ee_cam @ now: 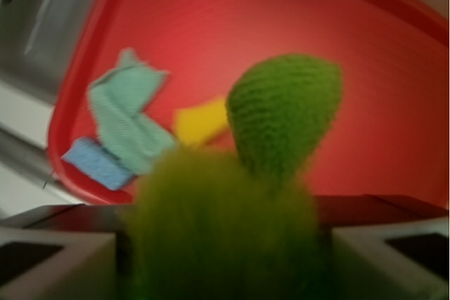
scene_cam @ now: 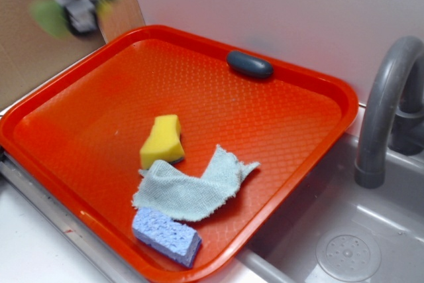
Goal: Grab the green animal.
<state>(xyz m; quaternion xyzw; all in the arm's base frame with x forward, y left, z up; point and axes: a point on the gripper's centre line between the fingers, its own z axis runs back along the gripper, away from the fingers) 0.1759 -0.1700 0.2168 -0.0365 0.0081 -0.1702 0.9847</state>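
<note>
1. Gripper point(scene_cam: 78, 1): upper left of the exterior frame, motion-blurred, raised above the tray's far-left corner. In the wrist view its two pale fingers point(ee_cam: 56, 261) flank a fuzzy green mass, so it is closed on the green animal.
2. Green animal point(ee_cam: 281, 114): fuzzy lime-green middle fills the lower centre of the wrist frame; a smoother, knit-textured olive end sticks up above it. In the exterior view it appears only as green blurs beside the gripper.
3. Tray point(scene_cam: 79, 183): orange-red plastic, rounded corners, raised rim, fine diamond-embossed floor.
4. Yellow sponge point(scene_cam: 162, 140): porous block, centre of the tray.
5. Pale blue-green cloth point(scene_cam: 189, 190): crumpled, woven, just below the yellow sponge.
6. Blue sponge point(scene_cam: 165, 235): rectangular, coarse-pored, at the tray's near edge, touching the cloth.
7. Dark oval object point(scene_cam: 250, 64): smooth, on the far rim.
8. Grey faucet point(scene_cam: 384, 104): curved, right edge, over a grey sink point(scene_cam: 348, 253).
</note>
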